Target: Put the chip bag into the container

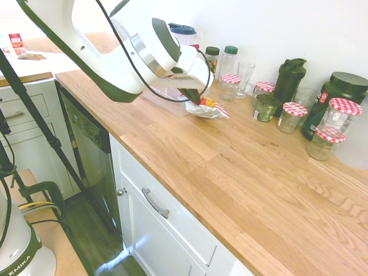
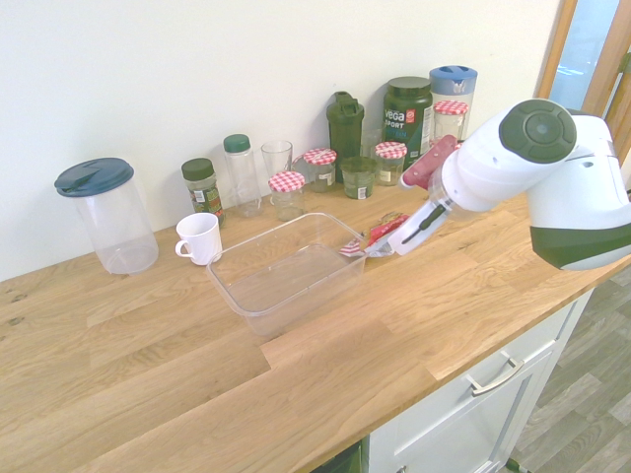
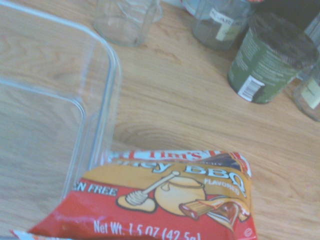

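Note:
The chip bag [image 2: 361,241], red and yellow with a silvery underside, sits at the right-hand corner of the container [image 2: 296,304], just outside its rim. My gripper [image 2: 381,247] reaches down from the right and is shut on the bag's near end. The first exterior view has the chip bag [image 1: 209,108] low over the wooden counter under the gripper [image 1: 195,99], and the arm partly hides the container. Seen from the wrist, the chip bag [image 3: 170,200] fills the lower edge beside the container [image 3: 107,65], whose rounded clear corner holds nothing.
Behind the container stand a white mug [image 2: 200,237], a clear pitcher with a dark blue lid [image 2: 104,212], spice bottles, a glass and several red-checked-lid jars [image 2: 287,183]. A dark shaker [image 2: 345,123] and a green tub [image 2: 407,110] line the wall. The counter's front edge [image 1: 172,190] is near.

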`<state>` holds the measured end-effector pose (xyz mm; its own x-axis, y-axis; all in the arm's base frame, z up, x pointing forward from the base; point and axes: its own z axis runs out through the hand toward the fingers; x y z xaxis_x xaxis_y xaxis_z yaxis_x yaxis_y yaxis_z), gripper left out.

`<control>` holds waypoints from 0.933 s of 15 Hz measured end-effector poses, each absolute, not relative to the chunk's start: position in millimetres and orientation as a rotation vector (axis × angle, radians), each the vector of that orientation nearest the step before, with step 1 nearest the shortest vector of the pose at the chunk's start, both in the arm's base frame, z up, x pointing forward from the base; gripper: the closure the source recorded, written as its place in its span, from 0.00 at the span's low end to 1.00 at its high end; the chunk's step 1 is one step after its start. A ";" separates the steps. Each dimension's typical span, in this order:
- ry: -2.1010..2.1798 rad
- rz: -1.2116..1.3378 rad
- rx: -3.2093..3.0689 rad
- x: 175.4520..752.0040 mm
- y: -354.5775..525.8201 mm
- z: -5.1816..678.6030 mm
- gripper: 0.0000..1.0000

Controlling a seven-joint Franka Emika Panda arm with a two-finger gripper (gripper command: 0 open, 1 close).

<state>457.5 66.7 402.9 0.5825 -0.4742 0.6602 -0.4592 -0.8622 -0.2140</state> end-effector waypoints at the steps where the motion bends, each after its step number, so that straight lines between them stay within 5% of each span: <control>1: 0.817 -1.166 -2.771 456.7 75.9 412.4 1.00; 10: 0.795 -1.238 -2.712 472.3 145.5 528.3 1.00; 14: 0.751 -1.222 -2.763 481.0 178.6 520.9 1.00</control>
<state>481.0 178.6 520.9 0.5755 -0.4393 0.6898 -0.4171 -0.8832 -0.2145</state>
